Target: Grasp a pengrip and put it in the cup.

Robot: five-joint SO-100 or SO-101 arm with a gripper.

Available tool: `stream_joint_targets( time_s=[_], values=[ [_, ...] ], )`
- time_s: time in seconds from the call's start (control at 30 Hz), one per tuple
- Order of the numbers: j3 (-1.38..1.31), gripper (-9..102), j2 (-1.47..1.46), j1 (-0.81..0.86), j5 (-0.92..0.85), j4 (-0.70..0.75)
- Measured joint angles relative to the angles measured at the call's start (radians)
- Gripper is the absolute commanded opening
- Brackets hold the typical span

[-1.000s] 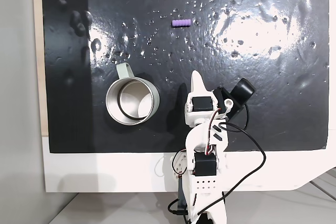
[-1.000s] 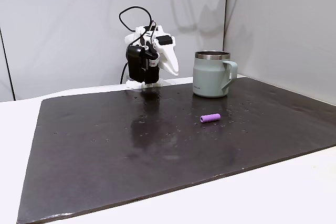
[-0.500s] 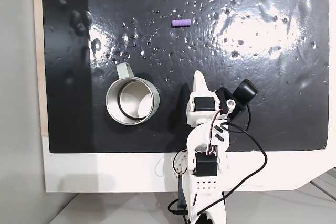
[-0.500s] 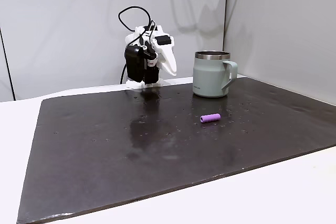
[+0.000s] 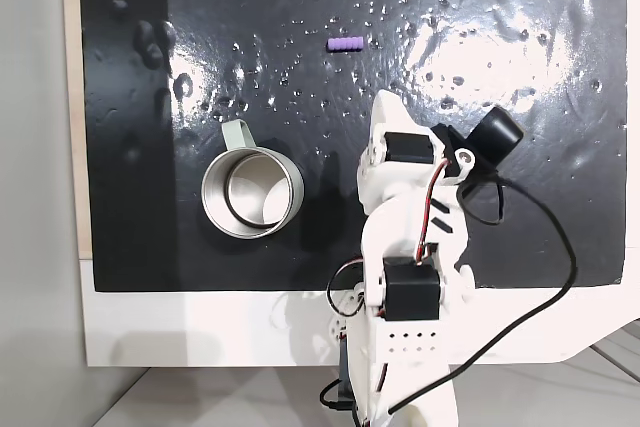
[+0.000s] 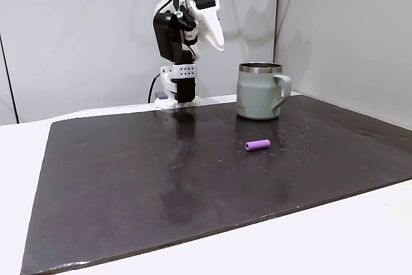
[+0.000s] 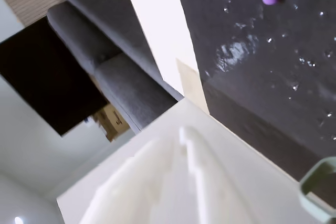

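Where droplets speckle the mat, pengrip near cup

Raised high above the base on a white arm, folded at the elbow with black servos and looping black cables. Gripper pointing downward and outward from the top of the arm, white fingers pressed together, nothing between them. From above, gripper reaching forward over the dark mat, black wrist camera jutting to the right.
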Motion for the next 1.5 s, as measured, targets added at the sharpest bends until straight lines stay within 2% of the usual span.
stream_joint_targets(
  time_s=[0.1,0.43,0.73,1.03,1.5],
  values=[
    [-0.173,12,-0.156,0.002,0.071,0.091],
    [-0.655,19,-0.617,0.008,0.141,0.371],
    [-1.262,20,-1.123,0.003,0.115,0.73],
    [-1.612,21,-1.48,-0.051,0.057,0.848],
    [-1.784,21,-1.778,-0.071,-0.005,0.853]
  ],
)
